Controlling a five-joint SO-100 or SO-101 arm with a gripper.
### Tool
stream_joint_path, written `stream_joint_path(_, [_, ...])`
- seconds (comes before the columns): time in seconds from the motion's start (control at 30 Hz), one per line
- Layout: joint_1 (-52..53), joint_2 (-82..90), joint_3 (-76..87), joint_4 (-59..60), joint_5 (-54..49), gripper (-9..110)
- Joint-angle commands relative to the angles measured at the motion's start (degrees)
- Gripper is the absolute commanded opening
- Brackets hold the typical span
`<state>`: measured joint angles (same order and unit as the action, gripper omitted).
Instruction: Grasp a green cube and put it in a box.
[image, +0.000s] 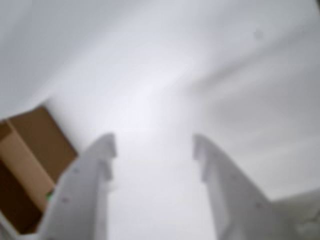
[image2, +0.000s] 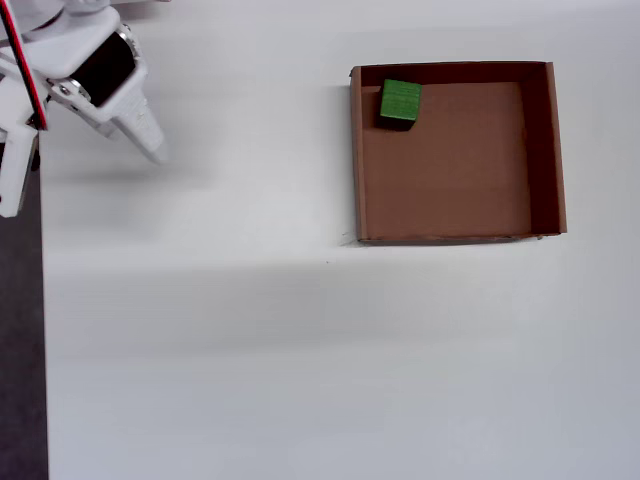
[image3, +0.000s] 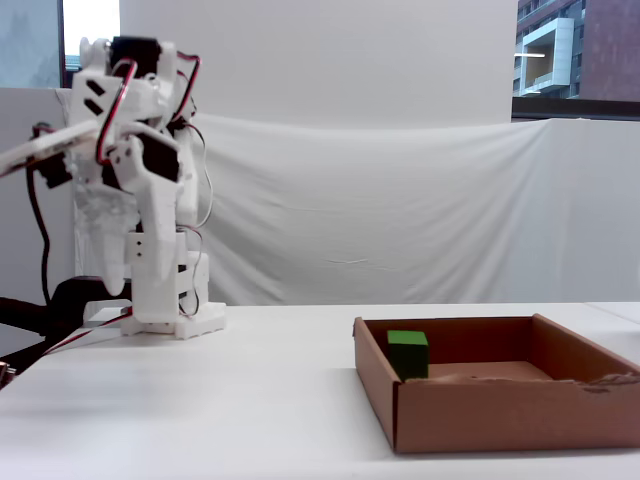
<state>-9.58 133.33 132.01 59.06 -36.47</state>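
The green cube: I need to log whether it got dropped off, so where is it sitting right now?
In the overhead view the green cube lies inside the box, on its floor in the top-left corner, far from the gripper.

1. The cube (image2: 401, 100) is bright green, with thin lines on its top.
2. The box (image2: 540, 150) is brown all over, floor and walls.
3. The bench (image2: 250, 330) is plain white.
4. The tool (image: 155, 150) is white.
5. The arm (image3: 140, 190) is white with red and black wires.
6. The cloth (image3: 400, 210) behind is white.
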Motion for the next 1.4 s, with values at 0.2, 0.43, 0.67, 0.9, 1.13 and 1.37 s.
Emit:
stream_joint_path(0.2, [16.0, 20.92, 21.62, -6.59, -1.93, 21])
stream_joint_path(0.43, [21.71, 40.61, 35.33, -3.34, -3.87, 21])
stream_joint_path(0.67, [23.73, 49.13, 38.06, 4.57, -3.96, 21])
stream_joint_path(0.9, [21.45, 49.13, 38.14, 8.09, -3.34, 21])
stream_joint_path(1.13, [21.45, 49.13, 38.14, 8.09, -3.34, 21])
stream_joint_path(1.37, [21.45, 49.13, 38.14, 8.09, -3.34, 21])
